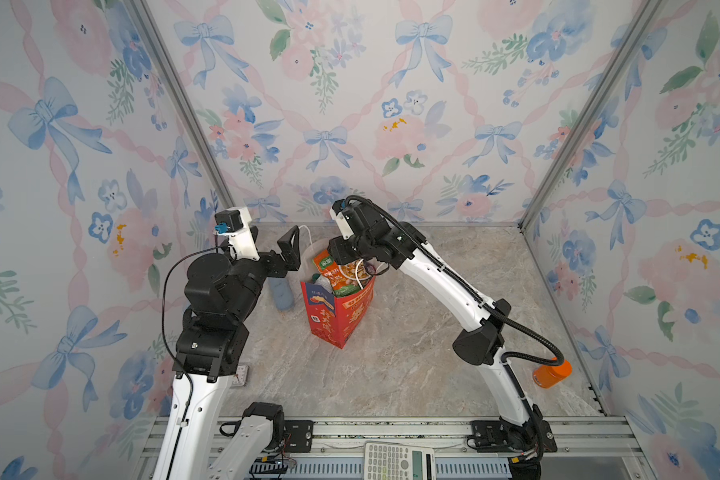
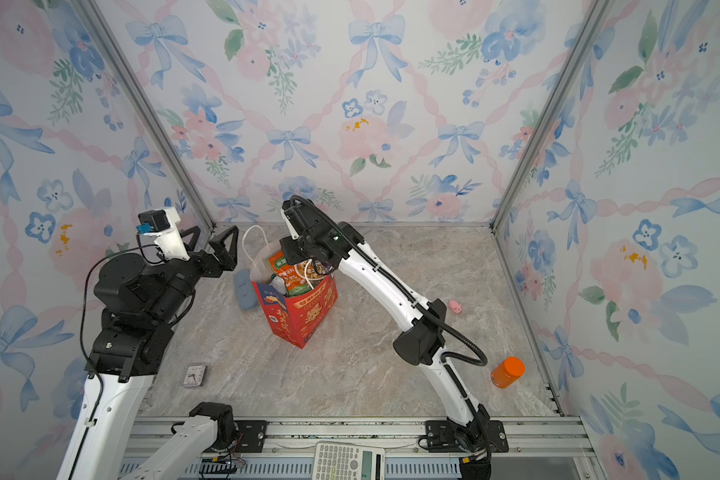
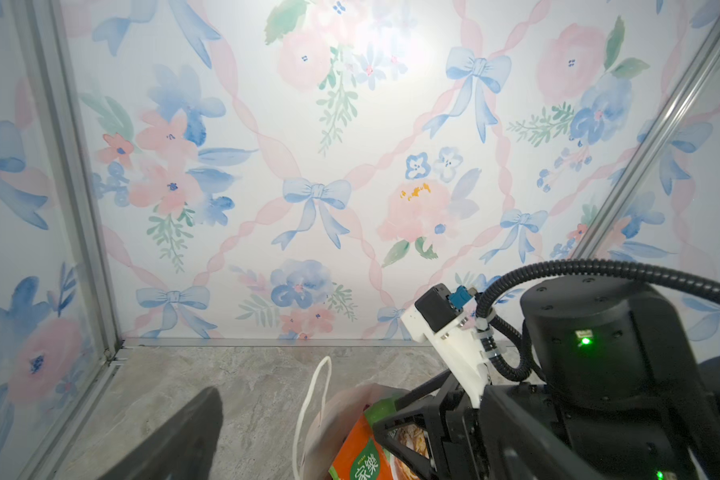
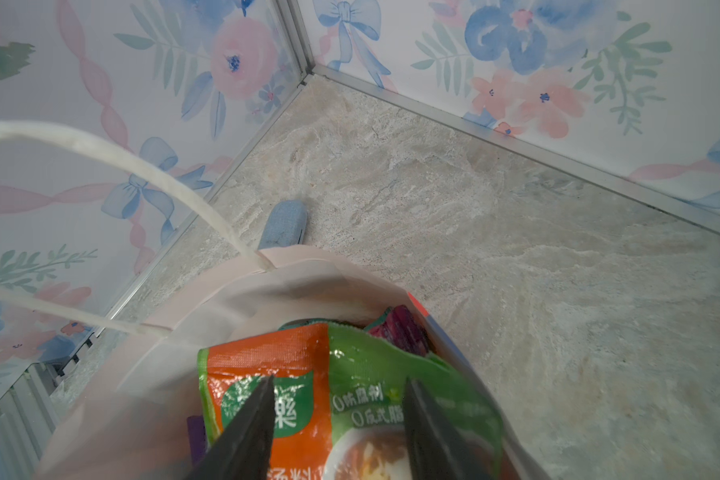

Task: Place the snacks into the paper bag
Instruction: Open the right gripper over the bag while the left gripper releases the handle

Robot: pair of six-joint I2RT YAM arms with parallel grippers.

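Observation:
The red paper bag (image 1: pixel 344 320) (image 2: pixel 308 320) stands upright in the middle of the marble floor, with its white rope handles up. An orange and green snack packet (image 1: pixel 336 272) (image 2: pixel 291 272) (image 4: pixel 362 361) sticks out of its mouth, and a purple packet (image 4: pixel 400 332) shows behind it. My right gripper (image 4: pixel 337 380) hangs just over the bag's mouth. Its jaws are apart, on either side of the packet's printed face, half open. My left gripper (image 2: pixel 208 245) is wide open and holds nothing, left of the bag and above its top. Both of its fingers (image 3: pixel 175 436) show in the left wrist view.
A blue-grey fabric roll (image 1: pixel 283 295) (image 4: pixel 285 224) lies against the bag's left side. An orange bottle (image 2: pixel 508 372) stands at the right wall. A small pink toy (image 2: pixel 456 306) lies behind the right arm, and a small clock (image 2: pixel 194 376) sits front left. A white calculator (image 1: pixel 395 461) rests on the front rail.

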